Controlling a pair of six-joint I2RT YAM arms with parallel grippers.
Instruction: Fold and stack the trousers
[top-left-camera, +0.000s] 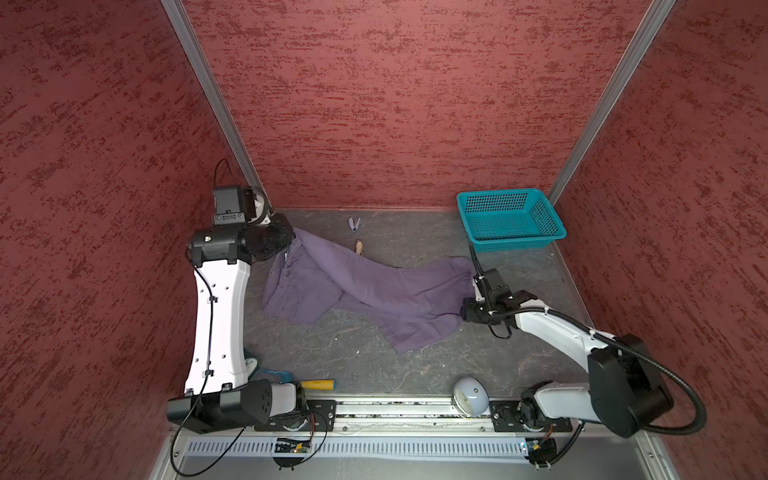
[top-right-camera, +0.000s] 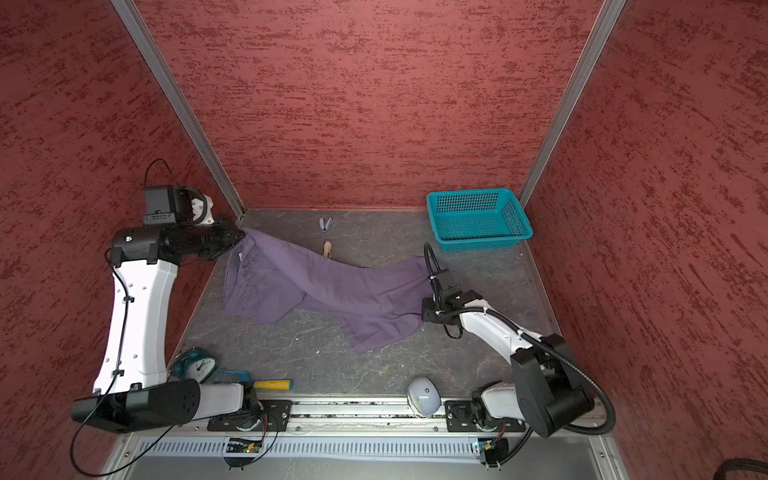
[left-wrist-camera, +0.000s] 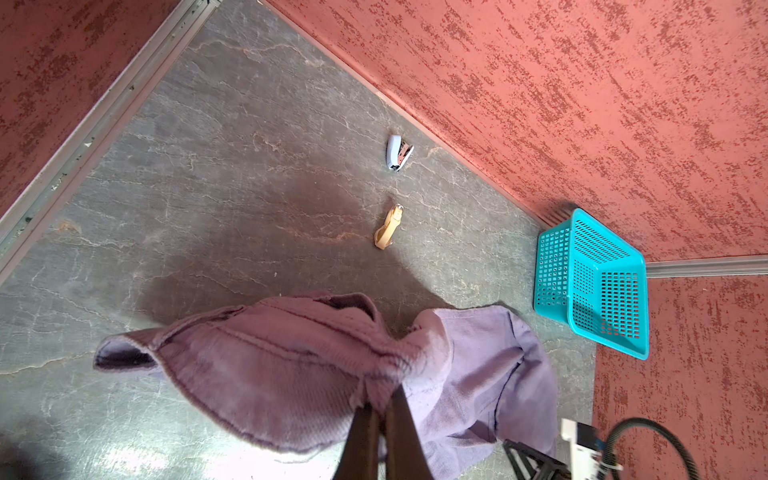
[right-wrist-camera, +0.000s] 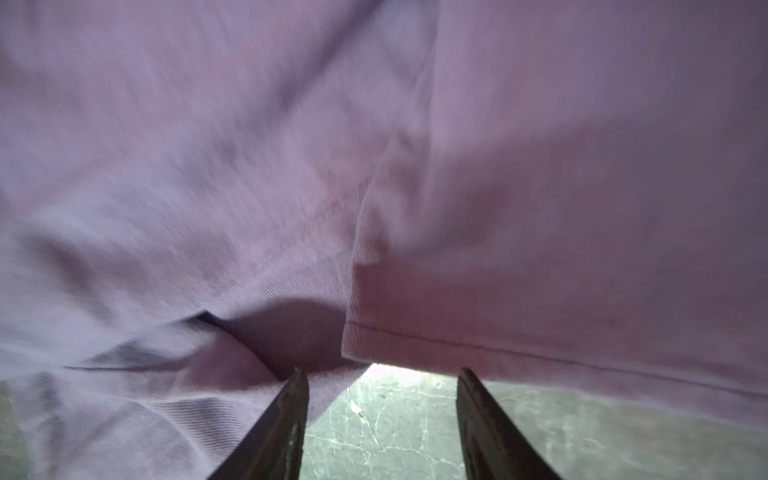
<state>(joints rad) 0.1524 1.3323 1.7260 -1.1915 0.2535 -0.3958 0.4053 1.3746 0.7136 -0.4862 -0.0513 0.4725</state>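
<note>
Left wrist view showed the left gripper (left-wrist-camera: 384, 401) clenched on the waistband end of the trousers (left-wrist-camera: 291, 374). Its two dark fingers (left-wrist-camera: 361, 436) were pressed together with a pinch of lavender-grey cloth between them. The fabric around the grip was raised off the grey marbled table (left-wrist-camera: 208, 187).

In both top views this grip sat at the far left corner of the table. From there the trousers stretched across the middle towards the right arm. The buttoned waistband lay on the left, and the wide legs ran rightwards, partly overlapping, with their hems beside the right wrist.

Right wrist view, somewhat blurred, showed the right gripper (right-wrist-camera: 381, 372) released. Its jaws stood apart over bare table with nothing between them. A stitched hem lay just ahead of the fingertips, and one tip was against a fold of cloth.

A teal mesh basket (top-left-camera: 511, 220) stood in the far right corner, apart from the trousers. A small stapler (top-left-camera: 354, 224) lay near the back wall. A small tan object (top-left-camera: 359, 247) lay just beside the far edge of the cloth. Along the near edge were a teal alarm clock (top-right-camera: 195, 368), a yellow-handled tool (top-left-camera: 318, 384) and a pale domed object (top-left-camera: 469, 395).
</note>
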